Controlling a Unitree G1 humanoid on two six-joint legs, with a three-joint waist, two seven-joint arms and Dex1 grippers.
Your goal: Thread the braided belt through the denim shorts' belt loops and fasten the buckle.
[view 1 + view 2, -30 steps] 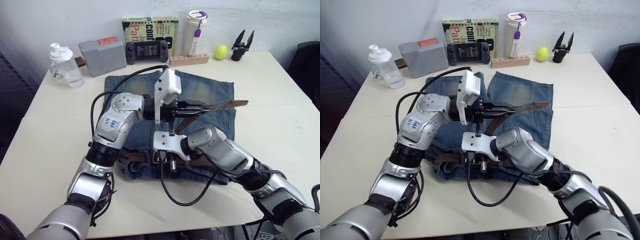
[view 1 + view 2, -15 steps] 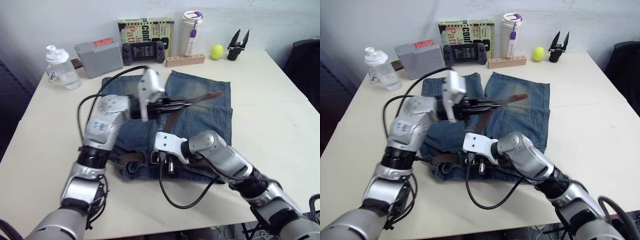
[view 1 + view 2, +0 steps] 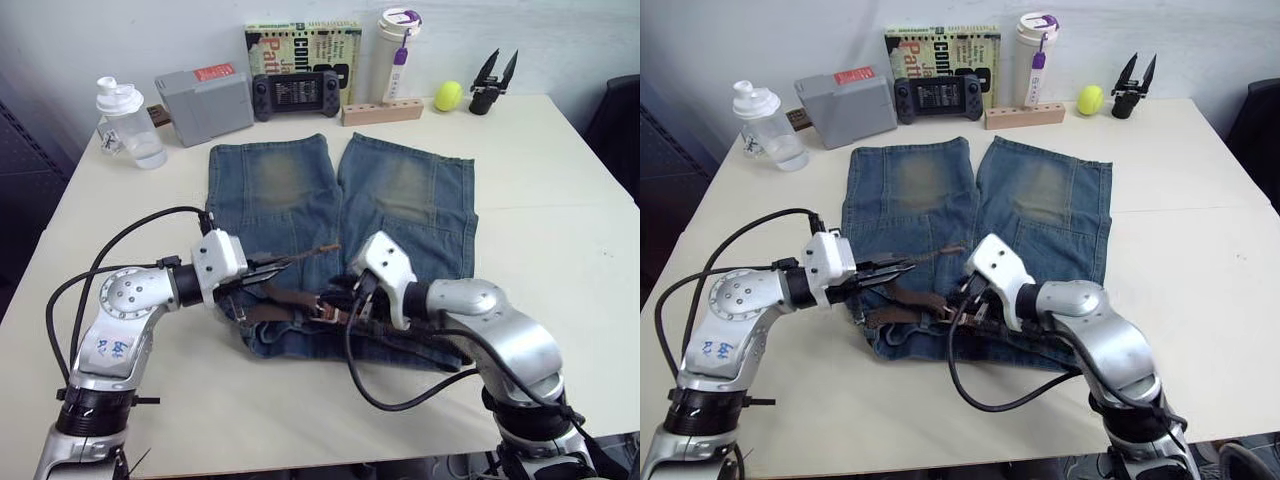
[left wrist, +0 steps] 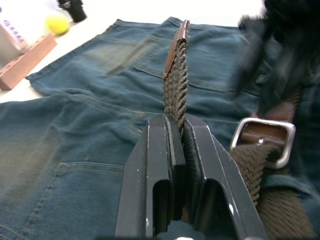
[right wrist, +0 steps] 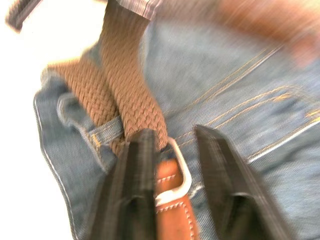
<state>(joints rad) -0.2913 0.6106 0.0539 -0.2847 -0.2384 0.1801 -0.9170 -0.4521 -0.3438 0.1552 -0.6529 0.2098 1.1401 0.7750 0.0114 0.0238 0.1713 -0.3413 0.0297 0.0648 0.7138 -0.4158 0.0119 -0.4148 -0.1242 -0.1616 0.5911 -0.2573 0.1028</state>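
Brown woven braided belt [image 4: 176, 80] is pinched edge-on in the left gripper [image 3: 262, 270], its leather tip pointing rightward and slightly back, behind the silver rectangular buckle [image 4: 264, 141] on the blue denim shorts [image 3: 400, 195] waistband, where the nearer right gripper [image 5: 170, 150] hangs spread around it.

left tool [image 3: 268, 270] grips braided belt [image 3: 300, 257] | right tool [image 3: 345, 300] at buckle [image 3: 322, 307] | denim shorts [image 3: 400, 200] flat
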